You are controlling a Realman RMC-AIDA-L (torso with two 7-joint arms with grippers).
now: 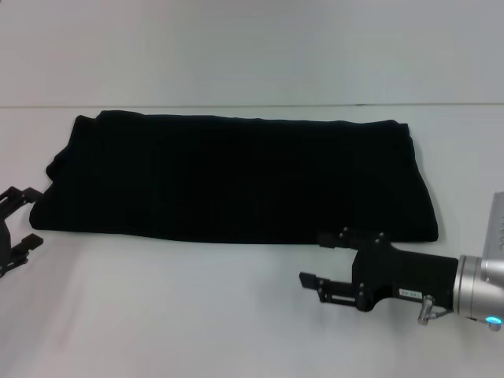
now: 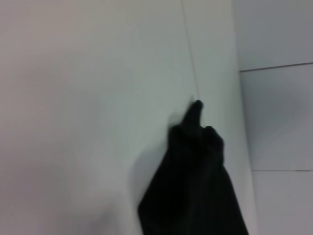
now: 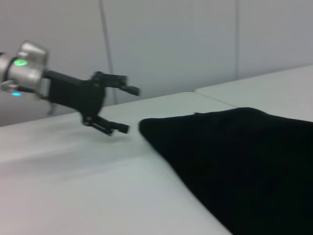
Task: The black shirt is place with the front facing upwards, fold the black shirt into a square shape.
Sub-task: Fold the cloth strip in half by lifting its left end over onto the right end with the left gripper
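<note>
Smooth white table (image 1: 236, 315) under soft, folded, oblong black shirt (image 1: 236, 177)

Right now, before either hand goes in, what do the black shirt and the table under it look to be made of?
Black shirt: soft matte cloth, probably knit cotton or similar; it lies folded into a long band with limp, rounded edges and faint creases. Table: a smooth, hard, pale surface with a dull sheen, possibly laminate; a thin seam runs across it. Left hand and right hand are open beside the shirt.

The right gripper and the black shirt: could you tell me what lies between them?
Nothing: in the head view the open right gripper's upper finger overlaps the near edge of the black shirt.
</note>
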